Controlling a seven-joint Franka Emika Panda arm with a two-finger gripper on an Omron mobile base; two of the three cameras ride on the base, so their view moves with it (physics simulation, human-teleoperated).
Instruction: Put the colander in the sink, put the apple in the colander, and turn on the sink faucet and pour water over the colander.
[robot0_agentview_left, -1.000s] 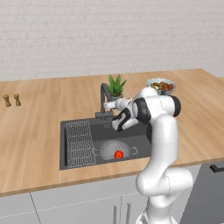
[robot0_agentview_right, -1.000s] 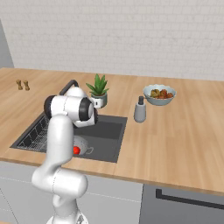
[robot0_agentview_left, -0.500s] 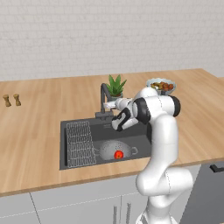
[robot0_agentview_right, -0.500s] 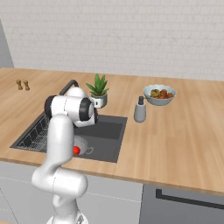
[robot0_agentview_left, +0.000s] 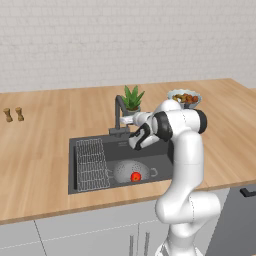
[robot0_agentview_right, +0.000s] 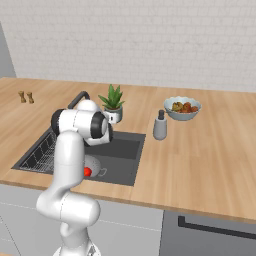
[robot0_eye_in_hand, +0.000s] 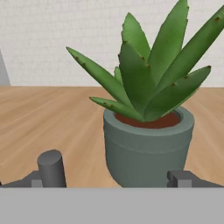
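Observation:
The silver colander (robot0_agentview_left: 129, 171) (robot0_agentview_right: 96, 167) sits in the dark sink (robot0_agentview_left: 85, 145) (robot0_agentview_right: 127, 150), to the right of the wire rack (robot0_agentview_left: 91, 164). The red apple (robot0_agentview_left: 135, 176) (robot0_agentview_right: 87, 172) lies inside the colander. The dark faucet (robot0_agentview_left: 119, 113) (robot0_agentview_right: 80, 97) stands at the sink's back edge. My gripper (robot0_agentview_left: 129, 120) (robot0_eye_in_hand: 109, 183) is open and holds nothing. It hovers just right of the faucet, above the sink's back edge, and points at the potted plant. A dark grey post (robot0_eye_in_hand: 51, 168), probably part of the faucet, stands by the left fingertip (robot0_eye_in_hand: 36, 179). I see no water running.
The green spiky plant (robot0_agentview_left: 132, 98) (robot0_agentview_right: 113, 102) (robot0_eye_in_hand: 146, 118) in its grey pot stands close ahead of the hand. A soap dispenser (robot0_agentview_right: 160, 126) and a fruit bowl (robot0_agentview_left: 184, 98) (robot0_agentview_right: 183, 107) stand to the right. Two small shakers (robot0_agentview_left: 13, 114) are far left.
The hand has crept slightly right, away from the faucet. The jaws stay open, and the colander and apple have not moved.

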